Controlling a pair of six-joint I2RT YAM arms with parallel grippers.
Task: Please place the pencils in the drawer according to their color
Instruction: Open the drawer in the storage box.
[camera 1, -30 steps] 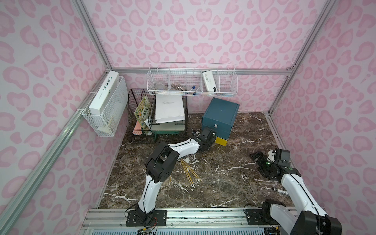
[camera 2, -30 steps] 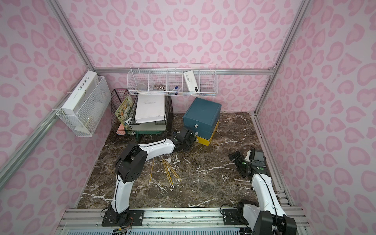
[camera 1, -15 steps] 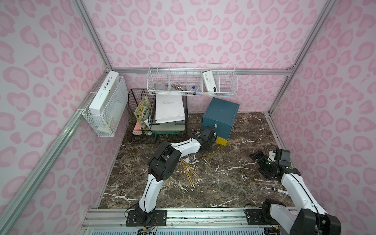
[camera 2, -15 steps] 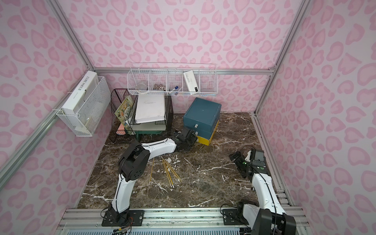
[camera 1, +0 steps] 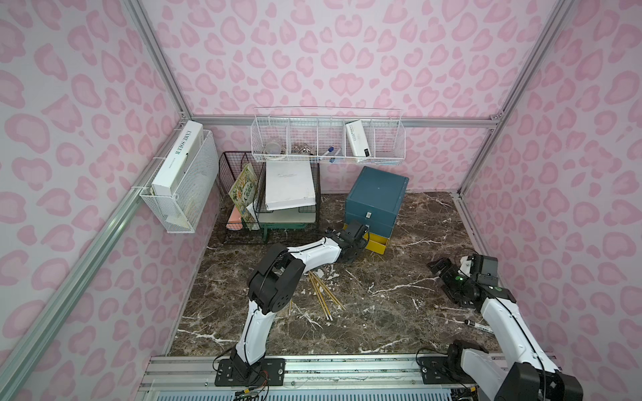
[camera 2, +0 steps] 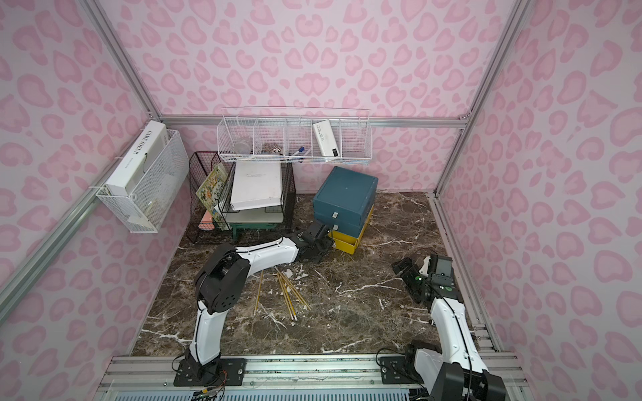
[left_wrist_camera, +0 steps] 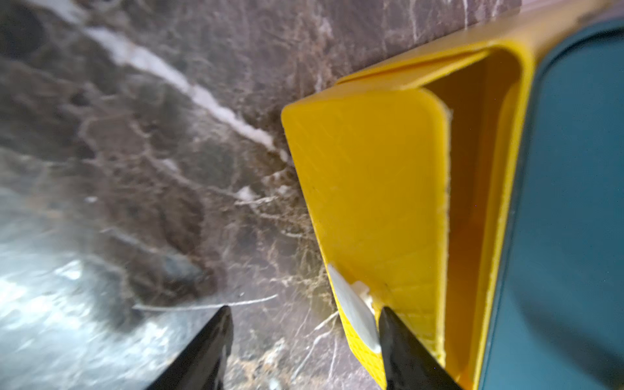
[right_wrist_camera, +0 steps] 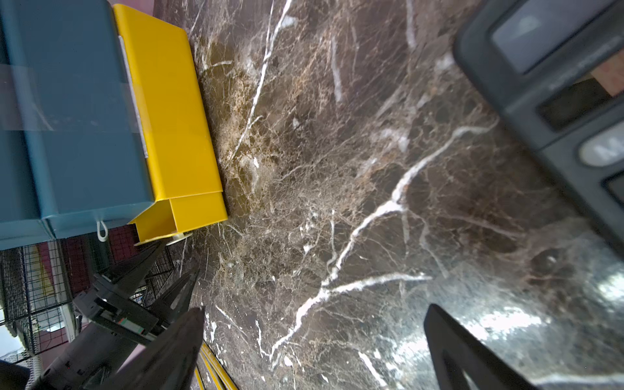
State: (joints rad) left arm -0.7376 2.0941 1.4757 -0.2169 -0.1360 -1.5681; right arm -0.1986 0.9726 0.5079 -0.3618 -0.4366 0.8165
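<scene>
Left gripper [left_wrist_camera: 304, 310] at yellow drawer [left_wrist_camera: 371, 189], which stands partly out of teal cabinet [camera 1: 377, 194]. Jaws apart, white handle [left_wrist_camera: 354, 310] between them, seemingly touching one finger. Right gripper [right_wrist_camera: 315, 309] spread wide, empty, over marble [right_wrist_camera: 337, 169]. Yellow pencils [camera 1: 324, 295] lie loose beside left arm.

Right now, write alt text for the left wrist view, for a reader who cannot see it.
A yellow drawer stands pulled partly out of a dark-teal cabinet, its small white handle just inside one tip of the left gripper, whose black jaws stand apart. Brown marble tabletop with white veins fills the rest, blurred.
</scene>
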